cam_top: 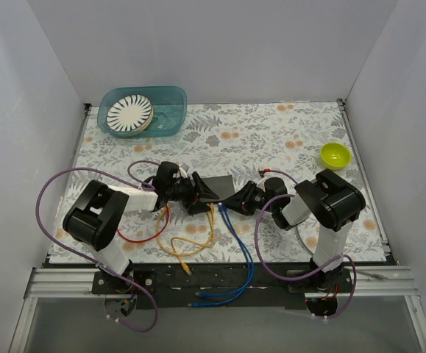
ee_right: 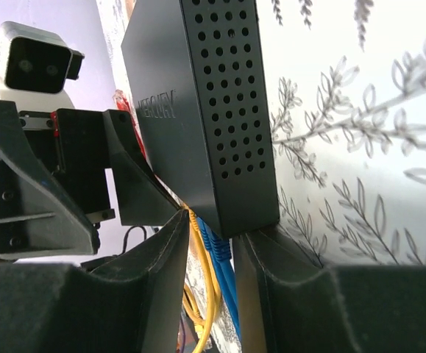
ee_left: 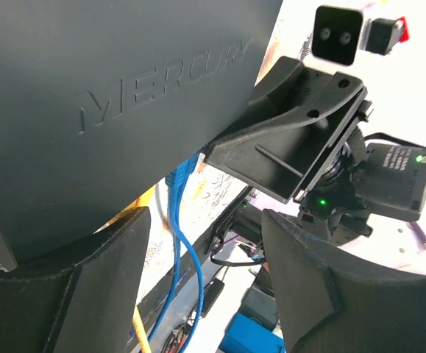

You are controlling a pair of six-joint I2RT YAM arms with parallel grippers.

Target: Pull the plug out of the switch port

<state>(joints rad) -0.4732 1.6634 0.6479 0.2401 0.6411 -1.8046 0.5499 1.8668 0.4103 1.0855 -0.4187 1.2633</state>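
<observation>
Floral cloth (cam_top: 286, 140) over the table, white walls on 3 sides.

Switch (cam_top: 216, 185) sits mid-table between the 2 grippers, its near long edge toward the arm bases. It looks tipped up off the cloth rather than flat; how far, cannot tell. Blue cables (cam_top: 243, 246) and a yellow cable (cam_top: 211, 228) run from that near edge toward the bases. Ports are hidden in all 3 views.

Left gripper (cam_top: 205, 195): jaws spread wide, clamping nothing. Its wrist view shows the switch's lettered face lying against 1 jaw, the other jaw apart from it, and blue cables hanging in the gap.

Right gripper (cam_top: 236, 200): jaws drawn to a narrow slot. The switch's vented end sits at the mouth of the slot, against 1 jaw. Yellow and blue cables show through the slot. Whether it pinches the switch, a cable or nothing, cannot tell.

Judgement: both cable colours reach the switch edge, so probably no plug is out yet. The step in hand is setting up the pull.

To do it well:
- 1 gripper must hold the switch body firm, or the box will simply follow the cable.
- The other should close on the plug body right at the port, not on the cable further out.
- If the plug has a latch tab, press it first.
- Pull straight out along the port, no sideways twist.
</observation>
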